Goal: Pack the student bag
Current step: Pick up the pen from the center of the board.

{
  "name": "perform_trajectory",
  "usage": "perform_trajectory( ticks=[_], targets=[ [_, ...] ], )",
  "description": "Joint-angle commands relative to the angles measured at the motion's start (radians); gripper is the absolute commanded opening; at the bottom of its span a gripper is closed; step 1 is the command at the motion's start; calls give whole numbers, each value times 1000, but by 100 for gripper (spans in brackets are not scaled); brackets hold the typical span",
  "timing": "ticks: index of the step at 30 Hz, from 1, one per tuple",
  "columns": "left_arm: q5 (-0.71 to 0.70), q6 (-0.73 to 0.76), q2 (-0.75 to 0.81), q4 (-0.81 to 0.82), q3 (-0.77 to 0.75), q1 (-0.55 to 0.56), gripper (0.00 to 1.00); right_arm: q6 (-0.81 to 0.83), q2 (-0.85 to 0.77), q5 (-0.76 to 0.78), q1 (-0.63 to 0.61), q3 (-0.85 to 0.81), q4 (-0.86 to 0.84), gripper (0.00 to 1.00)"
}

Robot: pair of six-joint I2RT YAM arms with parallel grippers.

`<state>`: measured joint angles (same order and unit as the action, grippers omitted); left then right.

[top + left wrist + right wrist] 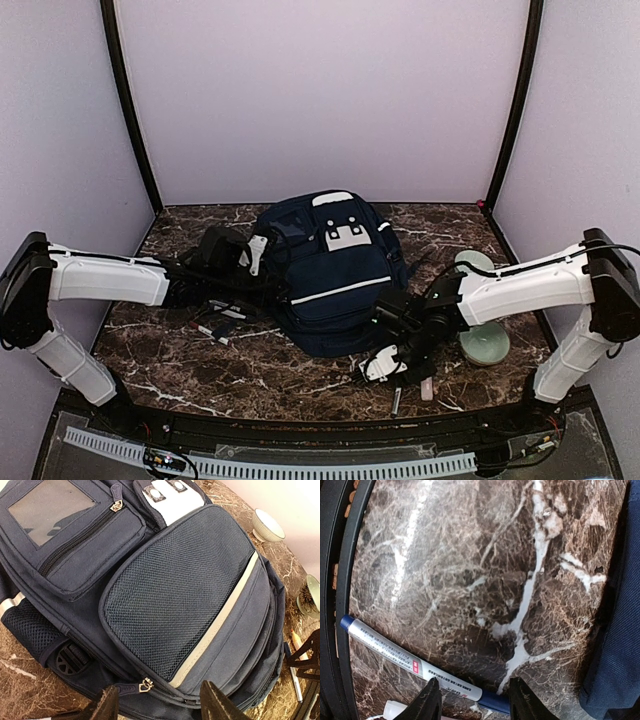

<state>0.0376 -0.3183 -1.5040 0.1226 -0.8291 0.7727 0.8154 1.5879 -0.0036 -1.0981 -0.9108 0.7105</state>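
Top external: student bag [335,275] lies flat in the middle of the desk [250,375], front pockets up, white patch toward the far edge. Left arm [110,278] reaches in from the left edge to the bag's left side. Right arm [520,290] comes in from the right edge and dips to the desk just off the bag's near right corner.

Left wrist: we see the left fingers [107,706] spread wide with nothing between them, over the bag's side seam. A zip pull [145,684] sits just ahead, between the two tips. The mesh pocket [180,595] faces up, and the zip on the window pocket [50,507] is shut.

Right wrist: right fingers [427,702] also wide and holding nothing, low over bare marble. A marker [410,665], white barrel with blue ends, lies on the desk with one end between the tips. We cannot tell if they touch it. The bag's edge is just beside it.

Others: a pale green bowl [485,345] sits near the right edge. A second bowl [470,265] is partly hidden behind the right arm. Loose pens [215,330] lie on the desk below the left arm, beside the bag.
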Motion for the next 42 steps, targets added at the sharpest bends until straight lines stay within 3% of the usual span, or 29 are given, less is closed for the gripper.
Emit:
perform_trajectory(
  ticks=[1, 6, 12, 24, 33, 42],
  targets=[
    [0, -4, 31, 22, 21, 6, 58, 39, -16, -24, -11, 16, 71, 48],
    [5, -10, 19, 35, 23, 5, 58, 66, -22, -71, -12, 10, 129, 50],
    [9, -11, 16, 38, 22, 5, 58, 43, -3, -32, -14, 15, 74, 48],
    [7, -15, 24, 40, 32, 8, 58, -61, 104, 18, -15, -46, -53, 34],
    [8, -19, 29, 52, 46, 11, 58, -159, 170, -70, 7, -128, 19, 24],
    [18, -17, 21, 58, 42, 11, 58, -195, 197, -85, 8, -148, 46, 7]
  ],
)
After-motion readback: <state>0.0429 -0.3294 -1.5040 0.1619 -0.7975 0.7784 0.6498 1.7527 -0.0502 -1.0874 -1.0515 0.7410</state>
